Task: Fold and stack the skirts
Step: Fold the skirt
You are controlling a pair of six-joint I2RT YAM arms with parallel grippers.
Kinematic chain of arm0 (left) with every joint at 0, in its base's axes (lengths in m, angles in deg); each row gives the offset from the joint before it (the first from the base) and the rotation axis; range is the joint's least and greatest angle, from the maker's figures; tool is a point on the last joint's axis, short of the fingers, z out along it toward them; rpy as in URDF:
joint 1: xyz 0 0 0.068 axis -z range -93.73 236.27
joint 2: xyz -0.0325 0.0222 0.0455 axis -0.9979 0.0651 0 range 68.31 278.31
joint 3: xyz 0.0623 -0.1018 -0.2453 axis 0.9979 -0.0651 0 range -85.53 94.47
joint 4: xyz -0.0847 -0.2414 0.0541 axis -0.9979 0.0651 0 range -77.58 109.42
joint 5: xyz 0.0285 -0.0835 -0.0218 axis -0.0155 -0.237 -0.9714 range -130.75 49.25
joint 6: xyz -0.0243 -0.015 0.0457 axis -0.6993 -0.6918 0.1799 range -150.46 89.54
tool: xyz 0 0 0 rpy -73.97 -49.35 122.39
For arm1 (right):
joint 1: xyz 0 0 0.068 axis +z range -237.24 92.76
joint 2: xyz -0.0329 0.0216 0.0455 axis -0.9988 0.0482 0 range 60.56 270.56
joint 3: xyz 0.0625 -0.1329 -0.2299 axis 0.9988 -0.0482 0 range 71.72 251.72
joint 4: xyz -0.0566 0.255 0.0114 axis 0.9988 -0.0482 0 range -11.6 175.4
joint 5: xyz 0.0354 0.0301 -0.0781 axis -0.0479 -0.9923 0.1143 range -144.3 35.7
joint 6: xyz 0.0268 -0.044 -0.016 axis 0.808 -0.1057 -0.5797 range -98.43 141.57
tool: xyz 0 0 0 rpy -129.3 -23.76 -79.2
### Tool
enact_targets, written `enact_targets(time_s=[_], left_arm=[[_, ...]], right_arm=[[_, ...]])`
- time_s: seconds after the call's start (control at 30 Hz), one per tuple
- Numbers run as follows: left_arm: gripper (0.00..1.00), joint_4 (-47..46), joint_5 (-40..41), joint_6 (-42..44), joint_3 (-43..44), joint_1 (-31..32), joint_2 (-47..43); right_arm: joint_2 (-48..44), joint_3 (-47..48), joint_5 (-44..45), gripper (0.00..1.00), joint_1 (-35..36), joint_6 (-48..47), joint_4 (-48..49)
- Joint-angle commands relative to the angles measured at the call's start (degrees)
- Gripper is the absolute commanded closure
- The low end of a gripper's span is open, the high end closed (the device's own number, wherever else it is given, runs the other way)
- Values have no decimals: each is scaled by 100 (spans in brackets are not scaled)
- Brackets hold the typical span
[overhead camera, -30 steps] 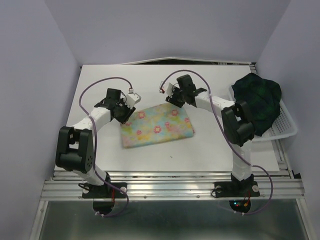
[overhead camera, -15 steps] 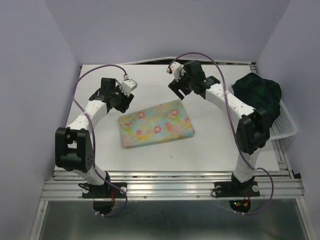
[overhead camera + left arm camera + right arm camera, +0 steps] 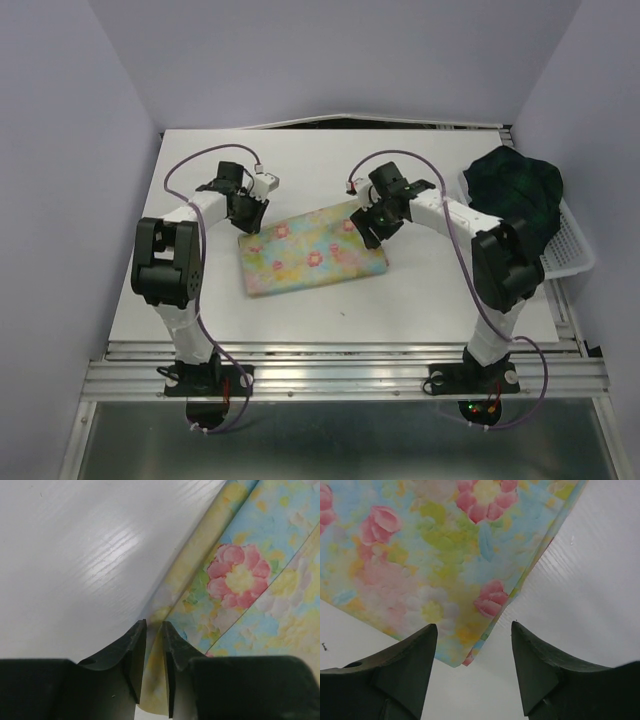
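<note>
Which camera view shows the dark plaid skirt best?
The top external view: the plaid skirt lies bunched in the white basket. Neither wrist view shows it; both look at the floral skirt.

The left gripper holds its jaws pinched nearly together; the right gripper spreads its jaws wide apart.

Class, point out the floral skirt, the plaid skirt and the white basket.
floral skirt [image 3: 312, 252]: top view, middle of the folded cloth
plaid skirt [image 3: 515, 195]: top view, middle of the heap
basket [image 3: 568, 248]: top view, bare mesh wall
</note>
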Motion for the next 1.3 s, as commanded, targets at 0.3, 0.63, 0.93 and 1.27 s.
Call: enact_targets(time_s=[0.3, 0.63, 0.93, 1.27], left_arm=[[87, 383, 5, -217, -385, -192, -119], [53, 140, -541, 186, -1361, -227, -2435], [36, -222, -1113, 2437, -2074, -105, -4330], [43, 700, -1507, 74, -730, 27, -1808]], right_arm=[[2077, 1495, 1104, 44, -396, -748, 752], [3336, 3893, 1133, 27, -626, -1102, 1210], [1440, 3239, -1073, 20, -380, 162, 815], [287, 1428, -1865, 25, -221, 1333, 735]])
